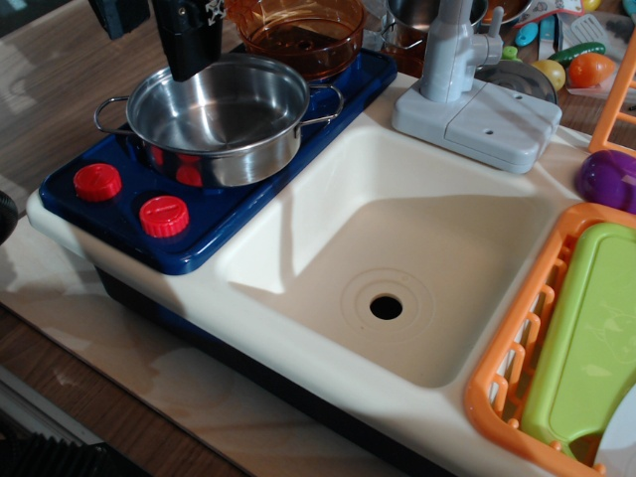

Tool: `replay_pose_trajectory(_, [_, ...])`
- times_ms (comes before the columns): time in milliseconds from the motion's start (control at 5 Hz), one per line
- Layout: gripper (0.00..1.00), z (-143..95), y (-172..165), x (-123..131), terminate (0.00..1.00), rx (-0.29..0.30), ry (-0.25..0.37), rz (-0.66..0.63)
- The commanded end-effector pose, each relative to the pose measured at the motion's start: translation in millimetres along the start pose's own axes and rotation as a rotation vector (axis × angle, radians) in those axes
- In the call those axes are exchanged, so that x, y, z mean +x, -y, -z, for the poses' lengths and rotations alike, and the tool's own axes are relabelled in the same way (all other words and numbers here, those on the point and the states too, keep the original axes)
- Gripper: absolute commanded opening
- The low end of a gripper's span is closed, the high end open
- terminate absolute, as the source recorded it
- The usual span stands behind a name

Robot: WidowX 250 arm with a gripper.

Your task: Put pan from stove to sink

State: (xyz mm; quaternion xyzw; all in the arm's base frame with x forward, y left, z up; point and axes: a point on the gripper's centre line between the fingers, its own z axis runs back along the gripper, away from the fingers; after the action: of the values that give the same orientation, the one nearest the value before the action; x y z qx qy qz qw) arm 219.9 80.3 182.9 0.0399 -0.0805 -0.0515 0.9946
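No brand, label or readable writing shows on any object. The gripper [187, 50] comes down from the top edge at about 11 o'clock in the view, a dark, near-vertical shape whose lower end meets the far rim of the pan [217, 117]; its fingers are too dark to separate, so I cannot tell whether they are spread or clamped on the rim. The pan sits on the stove [214, 224], just behind the two red knobs [131, 199]. An amber bowl [298, 35] stands at the pan's 1 o'clock, touching or nearly so. The sink [397, 248] lies at the pan's 4 o'clock with its drain hole [386, 307] uncovered; the grey faucet [467, 94] stands at its 12 o'clock and an orange dish rack [517, 368] at its 3 o'clock.
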Motion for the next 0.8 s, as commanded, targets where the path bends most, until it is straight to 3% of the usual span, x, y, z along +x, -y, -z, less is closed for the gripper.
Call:
replay_pose_trajectory(0, [1.0, 0.0, 0.0, 0.0, 0.0, 0.0, 0.0, 0.0])
replay_pose_trajectory(400, [1.0, -2.6, 4.8, 27.3, 0.0, -0.006, 0.02, 0.337])
replay_pose_trajectory(600, [1.0, -2.5, 2.7, 36.0, 0.0, -0.022, 0.078, 0.481])
